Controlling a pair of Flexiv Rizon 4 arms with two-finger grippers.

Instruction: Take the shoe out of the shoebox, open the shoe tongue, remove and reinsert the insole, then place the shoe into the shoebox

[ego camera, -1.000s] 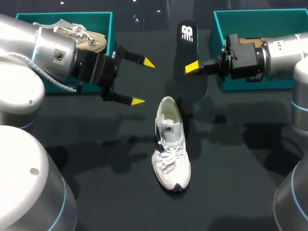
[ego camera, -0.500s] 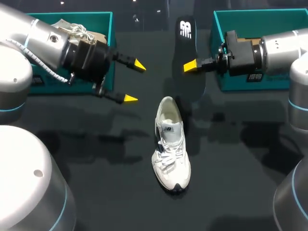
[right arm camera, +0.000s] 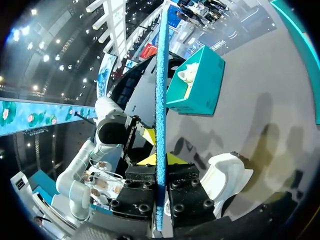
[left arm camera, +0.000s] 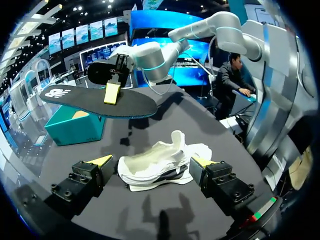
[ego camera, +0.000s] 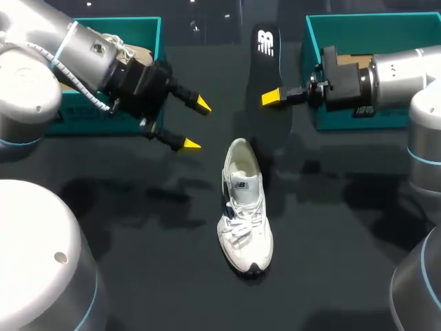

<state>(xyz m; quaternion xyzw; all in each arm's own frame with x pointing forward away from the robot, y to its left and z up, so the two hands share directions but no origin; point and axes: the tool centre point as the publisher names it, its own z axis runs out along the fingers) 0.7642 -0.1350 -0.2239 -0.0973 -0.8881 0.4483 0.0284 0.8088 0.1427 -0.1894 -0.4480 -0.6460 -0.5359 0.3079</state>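
A white shoe (ego camera: 244,207) lies on the black table, toe toward the near edge, its opening empty. My right gripper (ego camera: 271,97) is shut on the side edge of the black insole (ego camera: 270,62), holding it in the air beyond the shoe's heel. Seen edge-on in the right wrist view, the insole (right arm camera: 160,90) stands clamped between the fingers (right arm camera: 161,159), with the shoe (right arm camera: 227,175) below. My left gripper (ego camera: 195,124) hangs open to the left of the insole, holding nothing. In the left wrist view the shoe (left arm camera: 165,160) lies ahead of the spread fingers (left arm camera: 152,161), untouched, and the insole (left arm camera: 90,97) floats beyond.
A teal shoebox (ego camera: 141,27) at the back left holds a beige shoe (ego camera: 127,55). A second teal shoebox (ego camera: 386,31) stands at the back right, behind my right wrist. Bare tabletop surrounds the white shoe.
My left arm has dipped slightly and turned its wrist, fingers staying spread. The right gripper has shifted the insole slightly left. The shoe has not moved.
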